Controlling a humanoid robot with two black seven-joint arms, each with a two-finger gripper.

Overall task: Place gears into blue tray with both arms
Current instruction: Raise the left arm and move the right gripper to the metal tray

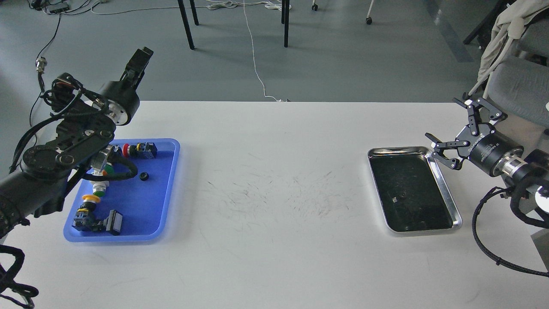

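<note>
Resting in the blue tray (pixel 169 189): assorted push-button switches, connectors and a small black ring. My right gripper (pixel 455 134) gapes wide, empty; left gripper (pixel 141 60) jaws indistinguishable.

Grey floor (pixel 343 56), trailing white cable (pixel 253 56), black table legs (pixel 186 25)

You are looking at an evenly lit, bright scene with soft daylight-like light and no hard shadows on the white table (pixel 274 206). The blue tray (pixel 165 193) throws only a faint, diffuse shadow along its near edge. The steel tray (pixel 446 189), well to the right of it, shows bright glare on its rim and a dark reflecting bottom. Focus is sharp around the blue tray, though the left gripper (pixel 139 64) above it looks slightly blurred.
</note>
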